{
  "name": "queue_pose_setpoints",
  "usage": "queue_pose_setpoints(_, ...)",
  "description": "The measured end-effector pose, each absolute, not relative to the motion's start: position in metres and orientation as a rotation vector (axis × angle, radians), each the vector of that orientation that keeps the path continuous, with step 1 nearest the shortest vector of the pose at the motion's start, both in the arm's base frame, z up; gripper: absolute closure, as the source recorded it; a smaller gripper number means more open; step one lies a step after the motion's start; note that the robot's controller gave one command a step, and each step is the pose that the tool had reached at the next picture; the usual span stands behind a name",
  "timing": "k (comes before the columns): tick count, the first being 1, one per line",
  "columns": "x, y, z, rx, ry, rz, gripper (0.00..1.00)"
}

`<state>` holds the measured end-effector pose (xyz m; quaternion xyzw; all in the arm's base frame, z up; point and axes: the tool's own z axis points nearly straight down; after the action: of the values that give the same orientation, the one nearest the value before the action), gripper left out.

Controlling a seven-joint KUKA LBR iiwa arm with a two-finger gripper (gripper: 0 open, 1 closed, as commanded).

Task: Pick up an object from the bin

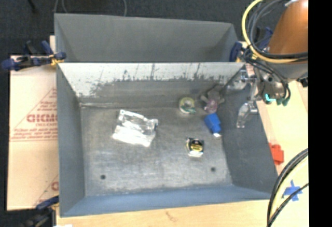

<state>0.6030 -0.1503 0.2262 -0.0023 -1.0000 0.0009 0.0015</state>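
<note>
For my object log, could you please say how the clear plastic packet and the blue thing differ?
The clear plastic packet is see-through and crinkled; the blue thing is opaque. The packet is larger and spread wide; the blue thing is small and elongated. The packet lies left of centre; the blue thing lies right, below a mauve thing. Both rest on the bin floor.

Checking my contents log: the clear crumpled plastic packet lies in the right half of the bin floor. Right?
No. The camera view shows the clear crumpled plastic packet in the left half of the bin floor, not the right.
</note>
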Motion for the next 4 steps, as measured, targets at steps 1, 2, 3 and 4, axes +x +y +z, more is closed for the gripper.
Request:
queue_pose_setpoints(1,0.640,-0.124,0.084,-0.029,-3.150,0.006,0.00)
queue_pose_setpoints(2,0.640,-0.155,0.099,-0.198,-3.136,-0.011,0.00)
queue_pose_setpoints(3,0.641,-0.154,0.073,-0.269,-3.136,-0.015,0.00)
queue_pose_setpoints(4,0.643,-0.156,0.076,-0.268,-3.145,-0.006,1.00)
